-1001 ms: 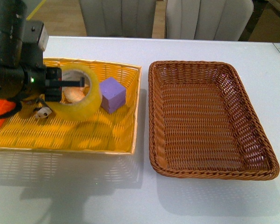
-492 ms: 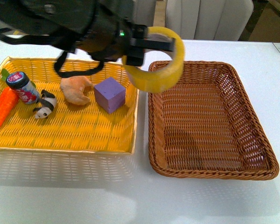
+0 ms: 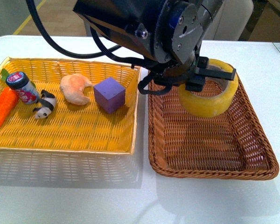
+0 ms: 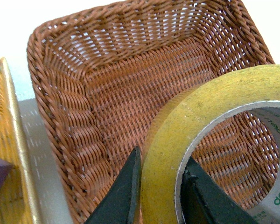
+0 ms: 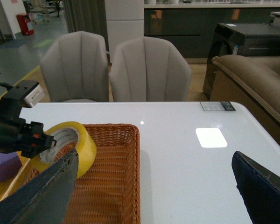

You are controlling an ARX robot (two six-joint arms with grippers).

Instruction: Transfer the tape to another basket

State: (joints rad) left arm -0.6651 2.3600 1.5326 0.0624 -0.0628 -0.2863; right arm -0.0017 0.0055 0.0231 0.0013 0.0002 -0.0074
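Now the left gripper holds the tape over the far right part of the brown basket. Only the left wrist view shows the grip clearly: two black fingers are clamped on the roll's wall, one outside and one inside the white core. Brown weave shows through the roll's hole, but whether the tape touches the floor cannot be told. From the front, the arm's bulk hides the brown basket's far left corner, and the roll sits close to the far and right rims. The near half of the floor shows only weave.

Only the right wrist view shows the right gripper, fingers spread wide apart and holding nothing, over white table to the right of the brown basket. Just left of the brown basket, past a narrow strip of table, a yellow basket holds a purple cube, croissant, toy panda, can and carrot
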